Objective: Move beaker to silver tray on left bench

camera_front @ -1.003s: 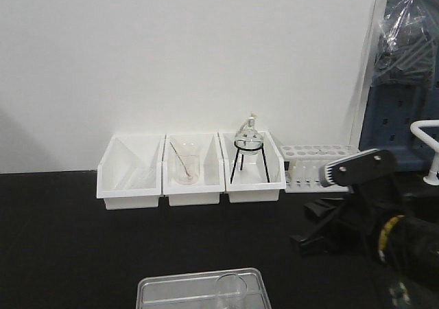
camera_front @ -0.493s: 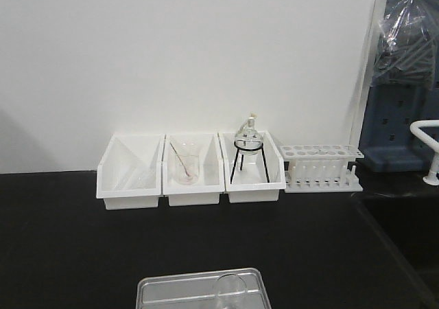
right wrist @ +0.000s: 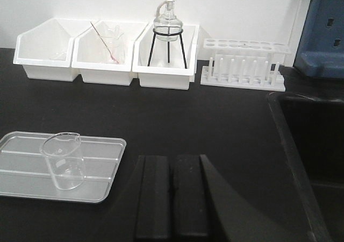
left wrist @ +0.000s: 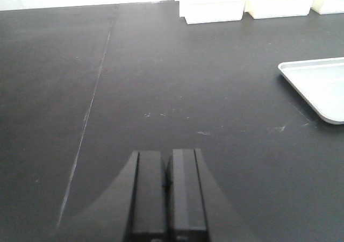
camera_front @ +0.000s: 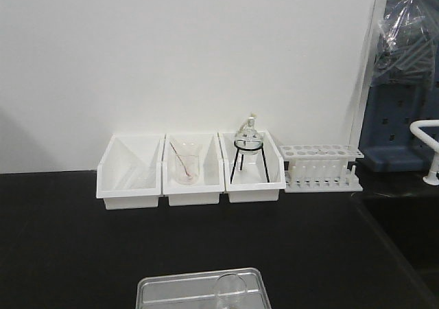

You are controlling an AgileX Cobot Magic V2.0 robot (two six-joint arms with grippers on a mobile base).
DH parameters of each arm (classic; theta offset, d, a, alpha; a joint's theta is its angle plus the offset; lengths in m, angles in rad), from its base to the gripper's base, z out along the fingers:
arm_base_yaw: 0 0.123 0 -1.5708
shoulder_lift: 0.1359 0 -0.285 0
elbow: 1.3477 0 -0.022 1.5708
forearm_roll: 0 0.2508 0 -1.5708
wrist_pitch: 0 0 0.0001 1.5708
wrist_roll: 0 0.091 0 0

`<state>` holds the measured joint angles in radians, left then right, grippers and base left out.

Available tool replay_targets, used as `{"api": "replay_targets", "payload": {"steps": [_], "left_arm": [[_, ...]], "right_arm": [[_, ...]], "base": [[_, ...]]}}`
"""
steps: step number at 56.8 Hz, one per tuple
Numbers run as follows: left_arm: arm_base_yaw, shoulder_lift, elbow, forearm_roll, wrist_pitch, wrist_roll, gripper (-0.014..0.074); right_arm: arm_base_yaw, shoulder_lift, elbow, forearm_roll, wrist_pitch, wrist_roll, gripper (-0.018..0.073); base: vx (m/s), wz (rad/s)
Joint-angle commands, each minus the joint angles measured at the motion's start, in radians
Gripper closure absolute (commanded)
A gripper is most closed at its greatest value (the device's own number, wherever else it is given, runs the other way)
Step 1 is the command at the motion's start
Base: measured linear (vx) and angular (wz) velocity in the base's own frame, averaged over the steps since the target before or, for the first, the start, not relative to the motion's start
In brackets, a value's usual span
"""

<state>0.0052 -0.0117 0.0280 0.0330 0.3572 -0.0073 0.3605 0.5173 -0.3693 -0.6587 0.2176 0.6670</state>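
The clear glass beaker (right wrist: 63, 161) stands upright in the silver tray (right wrist: 102, 166) on the black top of the left bench (camera_front: 68, 254). In the front view the beaker (camera_front: 230, 290) sits at the tray's right part, and the tray (camera_front: 171, 292) lies at the bottom edge. My right gripper (right wrist: 171, 161) is shut and empty, right of the tray and apart from it. My left gripper (left wrist: 166, 158) is shut and empty over bare bench top; the tray's corner (left wrist: 317, 86) shows to its right.
Three white bins (camera_front: 130, 178) stand along the back wall; one holds a beaker with a rod (camera_front: 185, 168), another a round flask on a black tripod (camera_front: 248, 151). A white test tube rack (camera_front: 321, 168) stands right of them. A black sink (right wrist: 309, 161) lies at the right.
My right arm, in the front view's lower right a second ago, has pulled back out of that view. The beaker and tray have not moved.
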Motion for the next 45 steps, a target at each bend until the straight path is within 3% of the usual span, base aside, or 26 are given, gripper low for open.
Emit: {"api": "replay_targets", "payload": {"steps": [1, 8, 15, 23, 32, 45], "left_arm": [[-0.006, -0.016, 0.028, -0.002, -0.077, -0.003, 0.0595], [-0.006, -0.016, 0.028, -0.002, -0.077, -0.003, 0.0595], [-0.006, -0.016, 0.028, -0.002, -0.077, -0.003, 0.0595], [-0.006, -0.016, 0.028, -0.002, -0.077, -0.003, 0.0595], [-0.006, -0.016, 0.028, -0.002, -0.077, -0.003, 0.0595], [-0.006, -0.016, 0.028, -0.002, -0.077, -0.003, 0.0595]], "right_arm": [[-0.004, 0.004, -0.03, 0.003, -0.058, -0.002, 0.057], [-0.006, -0.041, -0.011, 0.139, -0.05, -0.029, 0.057], [-0.048, -0.133, 0.079, 0.354, -0.058, -0.197, 0.057], [-0.168, -0.27, 0.233, 0.559, -0.084, -0.416, 0.057], [-0.268, -0.443, 0.342, 0.591, -0.086, -0.464, 0.057], [-0.294, -0.545, 0.411, 0.583, -0.14, -0.462, 0.057]], "base": [[0.0, 0.0], [0.0, 0.0], [0.0, 0.0], [0.0, 0.0], [0.0, 0.0], [0.0, 0.0]]}}
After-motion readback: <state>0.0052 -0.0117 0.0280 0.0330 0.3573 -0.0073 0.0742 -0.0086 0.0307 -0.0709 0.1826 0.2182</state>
